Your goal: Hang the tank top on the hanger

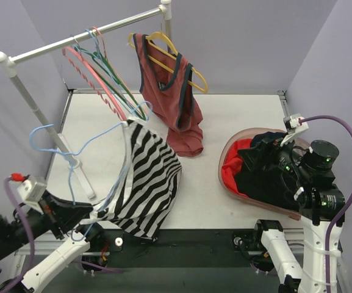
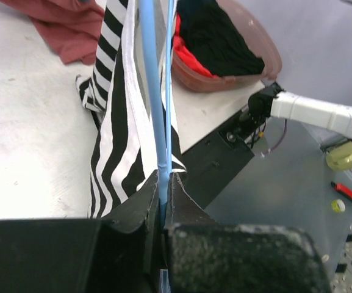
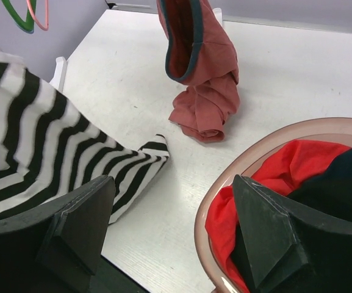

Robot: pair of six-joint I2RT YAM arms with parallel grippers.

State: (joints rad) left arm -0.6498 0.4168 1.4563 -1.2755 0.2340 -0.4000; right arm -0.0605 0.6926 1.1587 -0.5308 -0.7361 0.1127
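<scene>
The black-and-white striped tank top (image 1: 145, 177) hangs from the light-blue wire hanger (image 1: 96, 140), and its hem trails onto the white table. My left gripper (image 1: 81, 215) is shut on the hanger's lower wire and holds it up at the table's near left. In the left wrist view the blue wire (image 2: 154, 91) runs straight out from between the closed jaws (image 2: 161, 183), with the striped top (image 2: 118, 140) draped beside it. My right gripper (image 1: 262, 160) is open and empty over the basin. Its fingers (image 3: 78, 226) stand wide apart, with the striped hem (image 3: 53, 152) off to their left.
A white clothes rack (image 1: 84, 35) spans the back left and carries pink and green hangers (image 1: 96, 79). A rust-red tank top (image 1: 176, 91) hangs there on a yellow hanger. A pinkish basin (image 1: 224, 160) at the right holds red and black garments (image 3: 267, 183).
</scene>
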